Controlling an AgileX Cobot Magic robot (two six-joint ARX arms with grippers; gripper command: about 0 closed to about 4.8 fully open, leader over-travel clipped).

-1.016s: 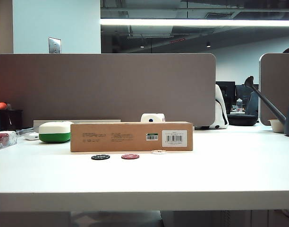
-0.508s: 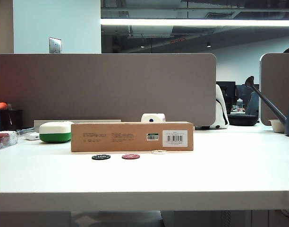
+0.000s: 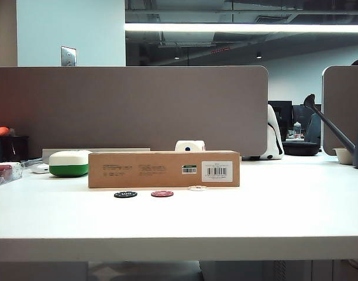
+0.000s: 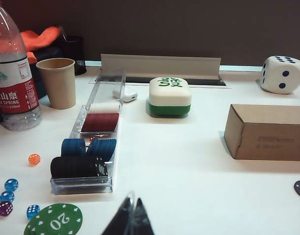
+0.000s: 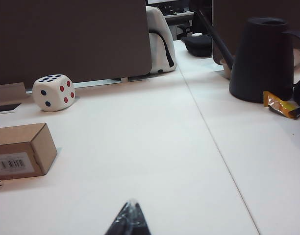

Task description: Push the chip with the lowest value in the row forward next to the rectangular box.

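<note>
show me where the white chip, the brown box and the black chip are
white chip (image 3: pixel 197 188), exterior view, its flat top.
brown box (image 3: pixel 155 170), exterior view, middle of its front face.
black chip (image 3: pixel 126 194), exterior view, its top, by the 100 marking.

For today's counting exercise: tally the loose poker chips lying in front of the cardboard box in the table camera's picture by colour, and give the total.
Black chip: 1
Dark red chip: 1
White chip: 1
Total: 3
The white chip lies closest to the rectangular box. The left gripper and right gripper are both away from the chips.
</note>
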